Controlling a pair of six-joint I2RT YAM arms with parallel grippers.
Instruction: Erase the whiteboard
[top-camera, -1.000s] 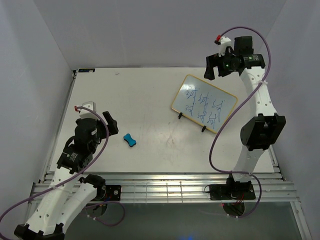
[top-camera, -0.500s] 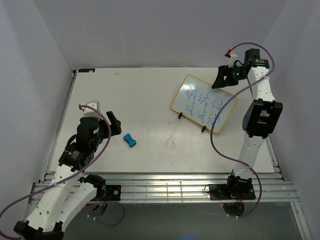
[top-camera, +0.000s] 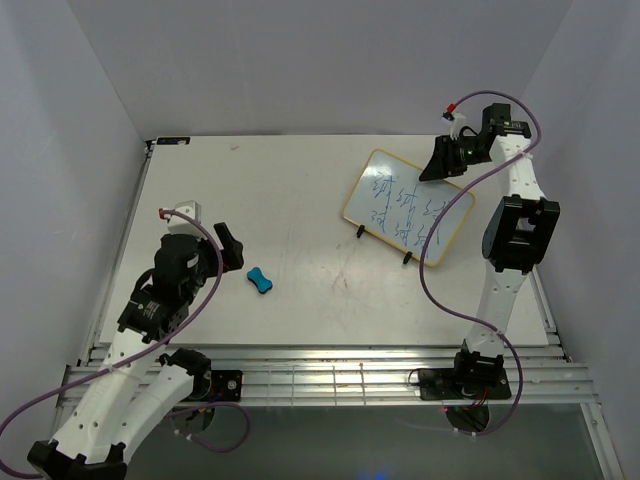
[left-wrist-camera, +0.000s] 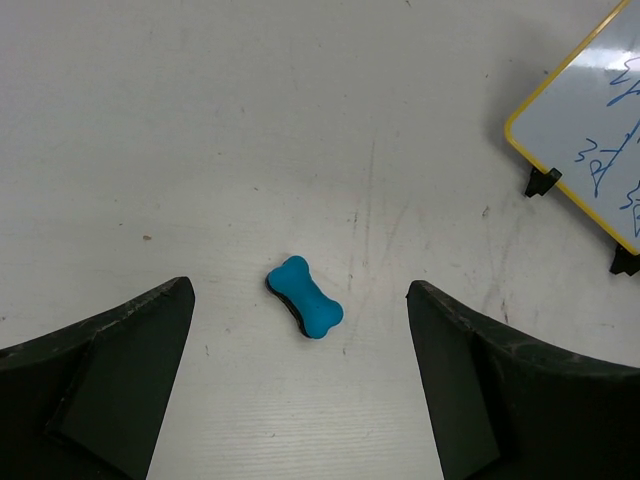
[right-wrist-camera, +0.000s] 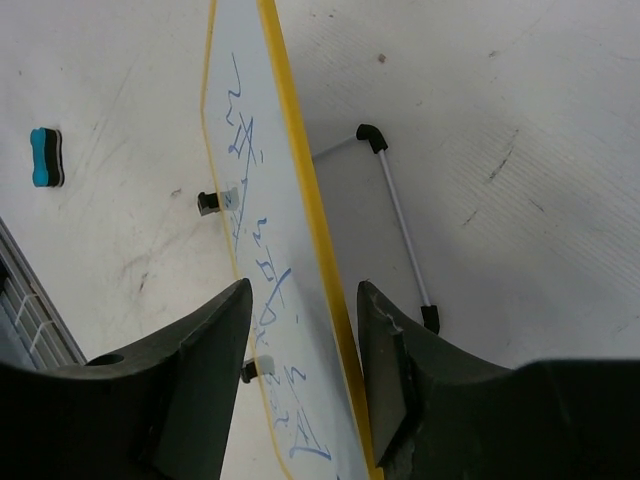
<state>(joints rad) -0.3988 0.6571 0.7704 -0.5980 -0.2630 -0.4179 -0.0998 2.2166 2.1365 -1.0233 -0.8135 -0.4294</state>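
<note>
The whiteboard (top-camera: 405, 208) stands tilted on black wire feet at the back right, its yellow-framed face covered in blue scribbles. My right gripper (top-camera: 447, 160) is at the middle of its top edge. In the right wrist view the open jaws (right-wrist-camera: 302, 288) straddle the board's yellow edge (right-wrist-camera: 300, 190), one finger on each side, with small gaps showing. The blue bone-shaped eraser (top-camera: 259, 281) lies flat on the table at the left of centre. My left gripper (top-camera: 228, 248) hovers just left of it, wide open, and the eraser (left-wrist-camera: 305, 297) lies ahead between its fingers (left-wrist-camera: 120, 380).
The board's wire stand (right-wrist-camera: 400, 215) props it from behind on the table. A corner of the whiteboard (left-wrist-camera: 600, 130) shows at the top right of the left wrist view. White walls enclose the table on three sides; the metal rail (top-camera: 330, 375) runs along the near edge.
My right gripper swung down onto the whiteboard's top edge, and its jaws narrowed around it. The left arm shifted only slightly.
</note>
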